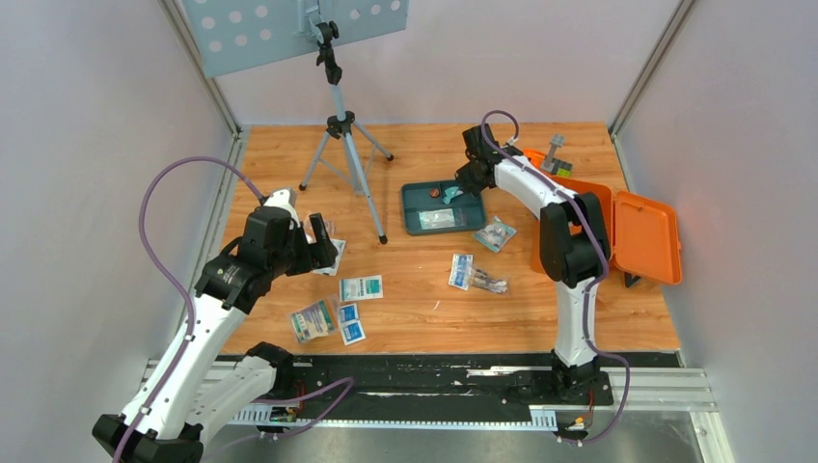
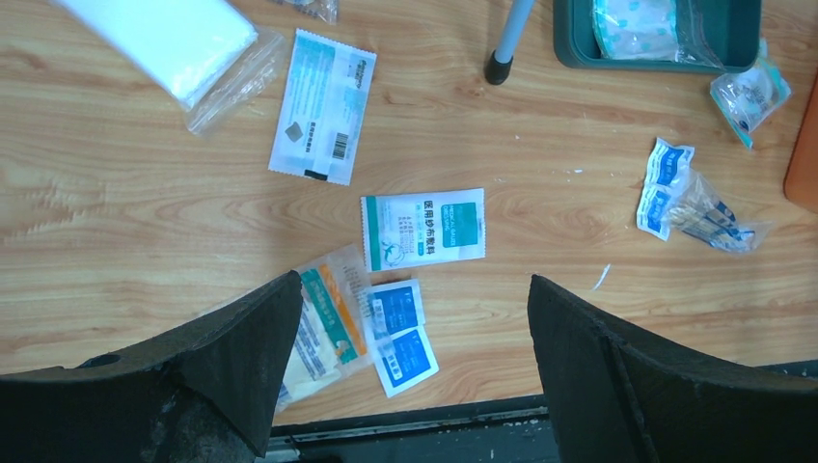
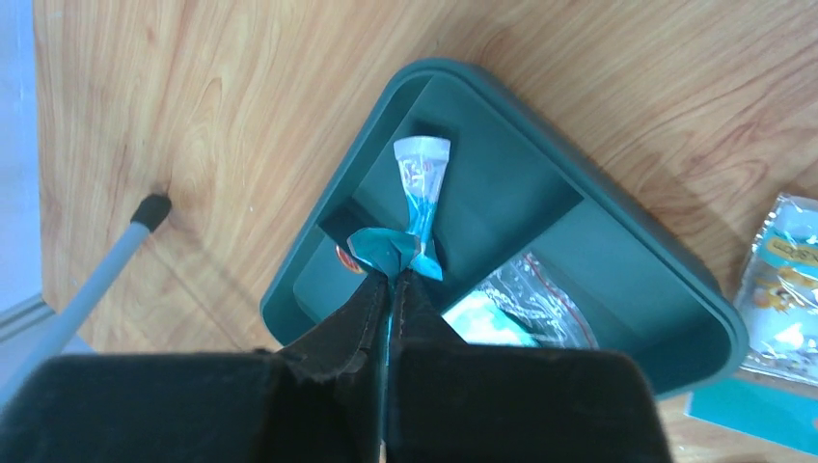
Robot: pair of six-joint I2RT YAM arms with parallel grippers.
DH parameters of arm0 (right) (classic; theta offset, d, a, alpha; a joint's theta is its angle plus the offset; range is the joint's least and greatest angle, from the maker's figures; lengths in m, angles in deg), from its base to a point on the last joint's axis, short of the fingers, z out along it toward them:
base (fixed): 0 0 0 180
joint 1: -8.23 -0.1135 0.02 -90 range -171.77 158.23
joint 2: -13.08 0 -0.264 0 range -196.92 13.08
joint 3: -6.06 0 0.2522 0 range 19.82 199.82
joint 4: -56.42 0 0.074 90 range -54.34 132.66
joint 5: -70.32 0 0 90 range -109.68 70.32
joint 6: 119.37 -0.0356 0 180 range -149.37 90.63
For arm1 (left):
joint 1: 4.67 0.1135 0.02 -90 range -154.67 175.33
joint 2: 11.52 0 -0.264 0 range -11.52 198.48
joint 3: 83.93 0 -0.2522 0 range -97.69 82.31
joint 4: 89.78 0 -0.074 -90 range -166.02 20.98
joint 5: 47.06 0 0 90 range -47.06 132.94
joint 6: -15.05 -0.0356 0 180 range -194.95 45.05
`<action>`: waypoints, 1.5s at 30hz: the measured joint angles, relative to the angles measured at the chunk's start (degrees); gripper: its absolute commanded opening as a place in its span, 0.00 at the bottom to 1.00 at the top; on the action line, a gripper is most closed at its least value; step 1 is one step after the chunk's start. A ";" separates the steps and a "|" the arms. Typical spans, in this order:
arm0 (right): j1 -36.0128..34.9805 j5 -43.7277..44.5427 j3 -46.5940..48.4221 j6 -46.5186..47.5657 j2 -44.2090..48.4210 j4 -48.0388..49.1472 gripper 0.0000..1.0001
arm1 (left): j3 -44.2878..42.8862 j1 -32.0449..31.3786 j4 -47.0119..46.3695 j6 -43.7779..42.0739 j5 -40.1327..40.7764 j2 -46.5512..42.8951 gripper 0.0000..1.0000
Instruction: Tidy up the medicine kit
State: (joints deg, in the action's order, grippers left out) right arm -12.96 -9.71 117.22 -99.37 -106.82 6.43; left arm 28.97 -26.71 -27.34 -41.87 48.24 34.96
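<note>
Left jaws wide, right jaws clamped.
The left gripper (image 2: 413, 289) hovers facing down, fingers spread far apart; the right arm (image 1: 569, 241) stretches forward, its right gripper (image 3: 391, 282) pinched tight on a teal sachet (image 3: 421, 188).

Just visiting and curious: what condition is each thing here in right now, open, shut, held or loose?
medicine kit: open, lid laid back.
teal tray: partly filled.
left gripper: open, holding nothing.
right gripper: shut on teal sachet, over the tray.
loose packets: lying flat, unsorted.

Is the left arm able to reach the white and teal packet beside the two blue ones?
Probably yes: the left claw hangs open above the packet, and nothing lies on it.
</note>
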 measured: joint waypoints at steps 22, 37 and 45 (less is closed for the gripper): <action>1.03 -0.37 3.50 -3.85 -4.63 1.22 0.43 | -0.31 0.00 0.26 -0.20 0.83 -0.04 0.95; -0.81 -0.11 -13.92 24.28 21.64 9.03 0.44 | -0.31 0.00 -0.02 -0.26 0.76 -0.02 0.95; -2.67 -3.26 -36.15 36.94 35.60 9.51 0.47 | -0.31 0.00 -0.61 -0.26 0.13 0.07 0.95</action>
State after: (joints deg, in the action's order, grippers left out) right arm -15.63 -12.96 81.07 -62.43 -71.21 15.94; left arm 28.66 -26.71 -27.95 -42.13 48.37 35.02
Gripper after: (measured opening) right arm 0.459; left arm 0.949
